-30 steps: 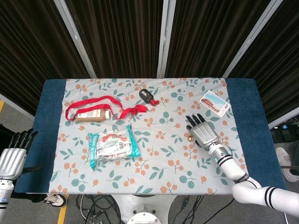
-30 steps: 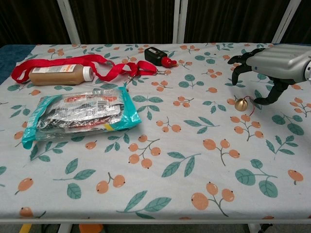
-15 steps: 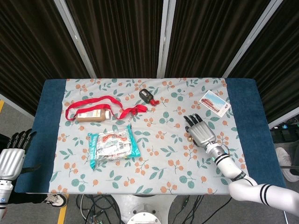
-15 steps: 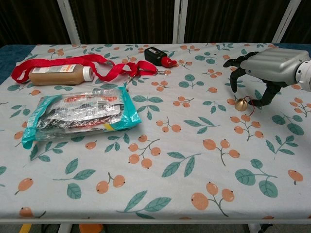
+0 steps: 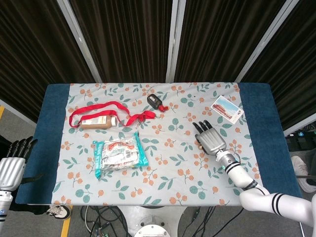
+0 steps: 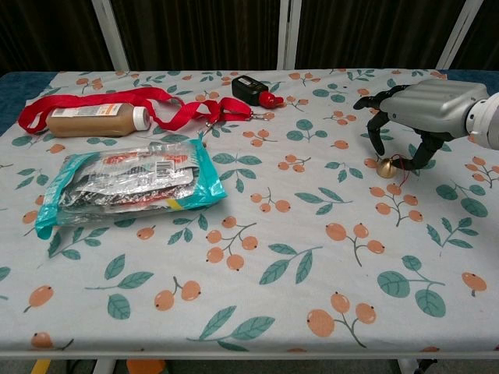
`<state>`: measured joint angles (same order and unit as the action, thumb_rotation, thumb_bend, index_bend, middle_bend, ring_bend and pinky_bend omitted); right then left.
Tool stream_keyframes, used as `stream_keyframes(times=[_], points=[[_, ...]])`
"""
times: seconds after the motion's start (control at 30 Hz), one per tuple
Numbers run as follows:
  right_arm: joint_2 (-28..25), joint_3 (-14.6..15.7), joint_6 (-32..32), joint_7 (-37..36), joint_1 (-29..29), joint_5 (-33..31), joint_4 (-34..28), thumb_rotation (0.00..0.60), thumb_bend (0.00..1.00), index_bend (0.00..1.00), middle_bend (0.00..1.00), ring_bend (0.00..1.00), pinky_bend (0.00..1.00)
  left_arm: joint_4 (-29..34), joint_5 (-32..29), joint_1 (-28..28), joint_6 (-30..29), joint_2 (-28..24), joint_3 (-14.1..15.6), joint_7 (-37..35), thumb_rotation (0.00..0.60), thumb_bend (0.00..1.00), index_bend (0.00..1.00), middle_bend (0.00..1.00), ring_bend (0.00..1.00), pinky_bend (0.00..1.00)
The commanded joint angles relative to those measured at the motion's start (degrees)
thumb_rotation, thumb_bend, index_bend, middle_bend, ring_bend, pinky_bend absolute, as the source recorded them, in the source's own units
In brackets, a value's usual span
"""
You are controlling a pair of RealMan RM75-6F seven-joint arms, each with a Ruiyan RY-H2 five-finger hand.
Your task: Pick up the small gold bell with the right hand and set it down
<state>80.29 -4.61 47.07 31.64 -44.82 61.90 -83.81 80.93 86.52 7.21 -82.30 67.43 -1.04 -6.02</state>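
The small gold bell (image 6: 386, 167) stands on the floral tablecloth (image 6: 296, 234) at the right, a thin red cord trailing from it. My right hand (image 6: 425, 109) hovers just over it, palm down, fingers spread and arched; the thumb hangs just right of the bell and the other fingers (image 6: 376, 132) just to its left, none clearly touching it. In the head view the right hand (image 5: 211, 138) covers the bell. My left hand (image 5: 13, 163) hangs off the table's left edge, fingers apart and holding nothing.
A teal snack packet (image 6: 125, 183) lies at the left. Behind it are a brown bottle (image 6: 93, 119) and a red lanyard (image 6: 117, 97). A black device (image 6: 251, 88) with a red tag sits at the back centre. A postcard (image 5: 226, 108) lies at the back right.
My right hand has come down a little over the bell, its fingers still straddling it. The bell has stayed where it was. The left hand has barely moved.
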Motion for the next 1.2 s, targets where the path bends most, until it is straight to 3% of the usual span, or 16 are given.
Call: stream_keyframes(times=[0.03, 1.2], points=[[0.1, 0.2, 0.1, -0.1, 0.0, 0.0, 0.1, 0.6, 0.27, 0.5, 0.0, 0.0, 0.0, -0.1, -0.1, 0.0, 0.1, 0.0, 0.0, 0.0, 0.6, 0.05, 0.01, 0.0, 0.0, 0.0], [0.2, 1.0, 0.4, -1.4, -0.6, -0.6, 0.8, 0.6, 0.31, 0.59, 0.0, 0.0, 0.0, 0.0, -0.1, -0.1, 0.2, -0.1, 0.0, -0.4, 0.6, 0.05, 0.01, 0.0, 0.0, 0.0]])
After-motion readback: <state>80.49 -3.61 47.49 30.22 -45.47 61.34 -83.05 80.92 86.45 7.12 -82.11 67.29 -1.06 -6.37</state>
